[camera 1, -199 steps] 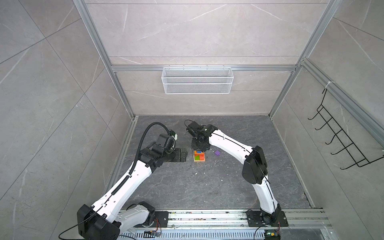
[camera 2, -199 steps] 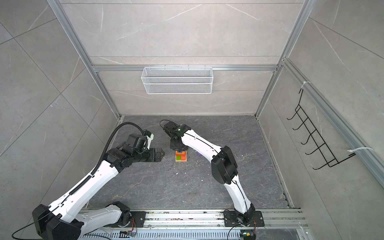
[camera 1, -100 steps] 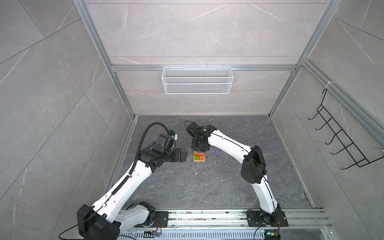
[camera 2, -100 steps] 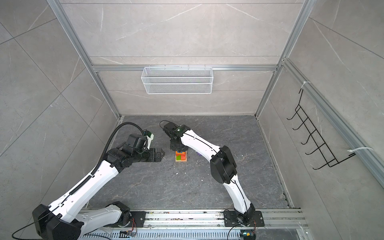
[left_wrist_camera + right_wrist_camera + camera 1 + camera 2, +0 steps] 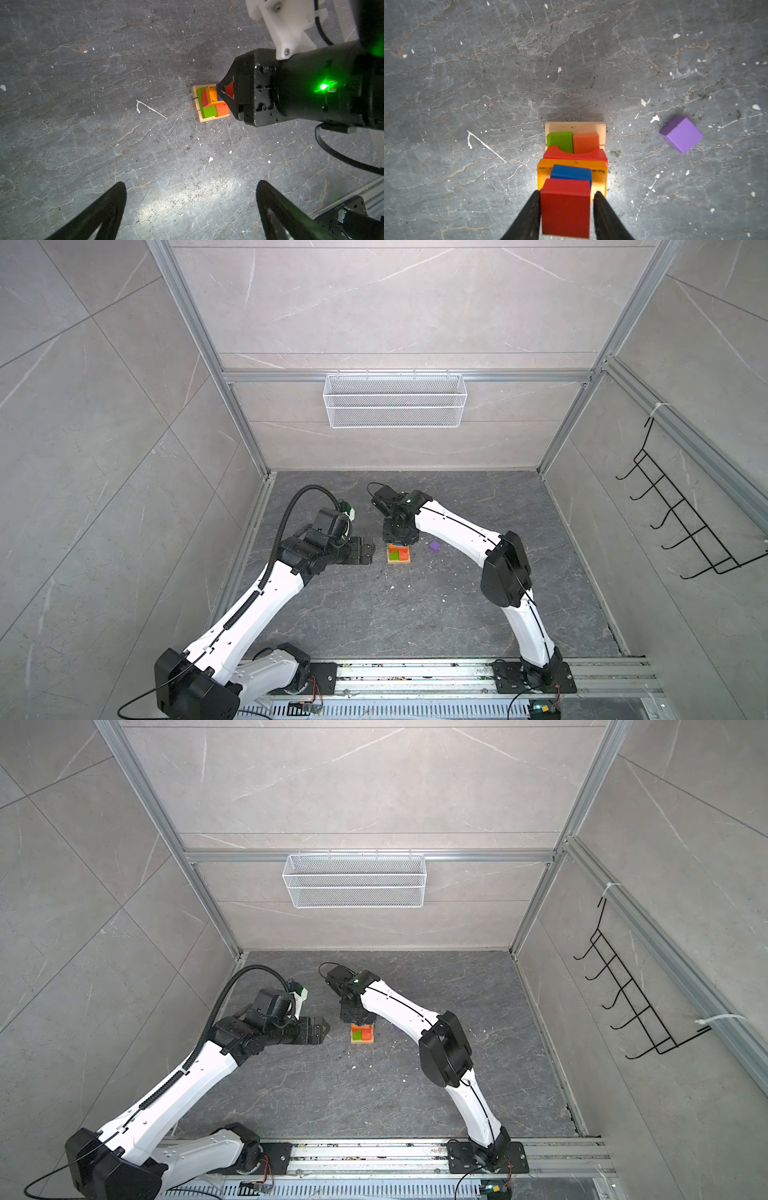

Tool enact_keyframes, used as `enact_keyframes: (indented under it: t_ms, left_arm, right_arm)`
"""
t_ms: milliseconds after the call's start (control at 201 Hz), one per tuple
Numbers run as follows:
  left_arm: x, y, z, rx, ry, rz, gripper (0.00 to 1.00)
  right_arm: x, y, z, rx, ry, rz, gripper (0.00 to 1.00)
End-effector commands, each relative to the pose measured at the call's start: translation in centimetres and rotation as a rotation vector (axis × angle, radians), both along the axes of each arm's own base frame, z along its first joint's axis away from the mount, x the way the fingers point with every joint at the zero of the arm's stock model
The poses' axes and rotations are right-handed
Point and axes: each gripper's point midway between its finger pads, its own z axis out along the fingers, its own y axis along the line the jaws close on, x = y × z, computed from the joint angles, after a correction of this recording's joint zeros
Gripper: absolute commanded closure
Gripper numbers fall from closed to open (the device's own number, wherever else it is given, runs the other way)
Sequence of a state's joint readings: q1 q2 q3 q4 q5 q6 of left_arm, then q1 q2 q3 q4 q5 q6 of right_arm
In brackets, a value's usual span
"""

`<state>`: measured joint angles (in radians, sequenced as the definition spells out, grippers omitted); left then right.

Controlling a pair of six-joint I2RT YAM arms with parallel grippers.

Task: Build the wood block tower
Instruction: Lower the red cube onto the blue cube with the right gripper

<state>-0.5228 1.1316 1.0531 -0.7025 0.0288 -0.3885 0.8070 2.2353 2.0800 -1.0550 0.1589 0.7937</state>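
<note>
- Across the grey floor (image 5: 415,614), counting two arms: parking the left arm (image 5: 249,614) beside the stack, reaching the right arm (image 5: 457,526) over it from above.
- Counting one wire basket (image 5: 395,410) on the back wall, taking no part.
- Finding one wood block tower (image 5: 399,559) mid-floor, sitting right under the right gripper in both top views.
- Holding the left gripper (image 5: 191,182) spread wide and empty, near the tower but apart from it.
- Easing the right gripper (image 5: 566,194) apart after clamping tight a few seconds ago, flanking the red block (image 5: 565,207) with a thin gap showing on one side.
- Judging from that: letting the red block go onto the top, so finishing this placement.
- Counting tower pieces from the bottom up:
  - tan base bars (image 5: 575,126), at least two
  - one green slab (image 5: 559,140)
  - one orange-red slab (image 5: 585,142)
  - one red arch (image 5: 575,154)
  - one orange block (image 5: 599,176)
  - one blue block (image 5: 571,173)
  - one red block on top
- Spotting one purple cube (image 5: 681,134) lying loose, well apart from the tower, probably waiting as the next piece.
</note>
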Motion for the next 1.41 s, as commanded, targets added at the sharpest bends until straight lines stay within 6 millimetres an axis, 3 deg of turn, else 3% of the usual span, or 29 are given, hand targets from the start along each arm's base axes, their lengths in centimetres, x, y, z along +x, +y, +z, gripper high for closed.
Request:
enact_keyframes:
  t_ms: [0,189,647,1409]
  left_arm:
    - [0.1,-0.2,0.9,-0.022,-0.031,-0.008,0.00]
    - [0.1,-0.2,1.0,-0.023,-0.033,-0.009,0.00]
    - [0.0,-0.1,0.9,-0.022,-0.033,-0.006,0.00]
    - [0.2,-0.2,0.6,-0.016,-0.026,-0.007,0.01]
  right_arm:
    - [-0.1,-0.3,-0.2,-0.034,-0.001,-0.007,0.75]
    - [0.0,-0.1,-0.4,-0.030,-0.001,-0.008,0.69]
    - [0.7,-0.3,-0.8,-0.053,-0.003,-0.011,0.70]
    - [0.9,-0.6,-1.5,-0.056,0.022,0.008,0.87]
